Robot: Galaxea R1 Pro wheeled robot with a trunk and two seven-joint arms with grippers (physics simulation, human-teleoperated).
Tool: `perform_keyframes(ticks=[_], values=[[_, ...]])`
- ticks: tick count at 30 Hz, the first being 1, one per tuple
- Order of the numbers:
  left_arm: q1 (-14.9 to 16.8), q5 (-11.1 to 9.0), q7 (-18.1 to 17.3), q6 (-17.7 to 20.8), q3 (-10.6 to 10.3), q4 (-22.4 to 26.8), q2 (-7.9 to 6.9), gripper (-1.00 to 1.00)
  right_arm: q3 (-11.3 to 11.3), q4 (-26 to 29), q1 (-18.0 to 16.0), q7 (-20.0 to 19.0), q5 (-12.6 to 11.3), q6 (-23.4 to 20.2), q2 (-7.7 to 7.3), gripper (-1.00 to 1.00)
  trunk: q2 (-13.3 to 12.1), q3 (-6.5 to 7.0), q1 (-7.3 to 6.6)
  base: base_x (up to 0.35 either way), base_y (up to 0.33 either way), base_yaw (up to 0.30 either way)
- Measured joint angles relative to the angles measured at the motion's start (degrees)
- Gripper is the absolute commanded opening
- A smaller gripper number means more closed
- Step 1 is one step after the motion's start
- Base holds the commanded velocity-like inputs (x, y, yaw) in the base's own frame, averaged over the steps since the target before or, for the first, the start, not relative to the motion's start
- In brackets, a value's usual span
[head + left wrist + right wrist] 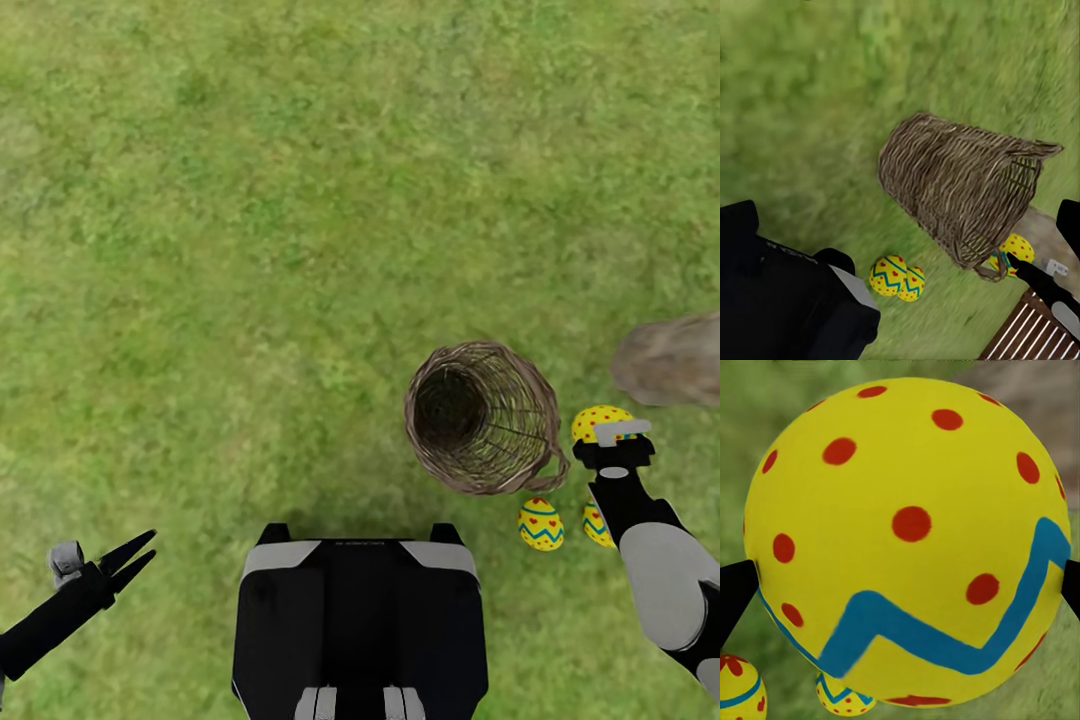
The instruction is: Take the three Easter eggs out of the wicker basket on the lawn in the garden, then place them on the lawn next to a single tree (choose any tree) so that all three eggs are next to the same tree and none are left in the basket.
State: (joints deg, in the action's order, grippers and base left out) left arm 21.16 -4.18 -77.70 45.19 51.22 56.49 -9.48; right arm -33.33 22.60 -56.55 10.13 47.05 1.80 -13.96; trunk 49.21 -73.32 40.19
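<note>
- My right gripper [610,440] clamps the dotted egg [600,421] just beside the tree [670,360] base (to set it there, I judge).
- Two eggs [541,524] lie on the lawn [250,200] near the emptied wicker basket [487,418].
- My left gripper [135,556] hangs open, well apart.

**A garden lawn, out in the open**

This is outdoors, on grass. Mottled green lawn [250,200] runs to every edge of the head view. A pale grey-brown tree trunk [672,360] rises from the turf at the right. A brown wicker basket [485,418] sits on the grass with painted Easter eggs [541,524] beside it. The left wrist view catches brown wooden slats [1024,334] in one corner.
</note>
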Motion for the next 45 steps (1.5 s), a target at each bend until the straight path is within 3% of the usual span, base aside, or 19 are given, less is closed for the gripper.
perform_keyframes(ticks=[4,15,20,26,34,41,45], values=[[0.00,0.08,0.02,-0.33,-0.04,0.02,0.99,1.00,-0.01,-0.03,0.00,-0.02,0.02,0.03,0.11,-1.00,1.61,-0.72,0.88,0.000,0.000,0.000],[0.00,-0.07,0.02,-0.35,0.04,0.11,0.99,1.00,0.09,-0.03,0.00,-0.20,0.19,0.03,0.46,-1.00,6.02,-2.70,3.30,0.000,0.000,0.000],[0.00,-0.27,0.02,-0.35,0.05,0.11,0.99,1.00,0.14,-0.03,0.00,-0.20,0.21,0.03,0.41,-1.00,6.04,-2.70,3.30,0.000,0.000,-0.014],[0.01,-0.23,0.01,-0.34,0.05,0.12,0.95,1.00,0.17,-0.02,0.03,-0.21,0.35,0.03,0.54,-1.00,8.43,-3.51,4.61,0.000,0.000,-0.219],[0.00,-0.26,0.01,-0.35,0.12,0.19,0.93,1.00,0.17,-0.03,0.04,-0.22,0.38,0.03,0.42,-1.00,8.45,-3.09,4.62,0.000,0.000,-0.199],[0.04,-0.92,-0.59,0.49,2.02,3.04,0.18,1.00,0.30,-0.03,0.03,-0.43,0.47,-0.01,0.27,-1.00,8.45,-3.07,4.62,0.000,0.000,-0.005],[0.09,-1.96,-0.68,0.71,2.33,3.90,0.07,1.00,0.57,-0.03,0.08,-0.47,0.55,-0.05,0.46,-1.00,10.04,-3.78,5.49,0.000,0.000,0.000]])
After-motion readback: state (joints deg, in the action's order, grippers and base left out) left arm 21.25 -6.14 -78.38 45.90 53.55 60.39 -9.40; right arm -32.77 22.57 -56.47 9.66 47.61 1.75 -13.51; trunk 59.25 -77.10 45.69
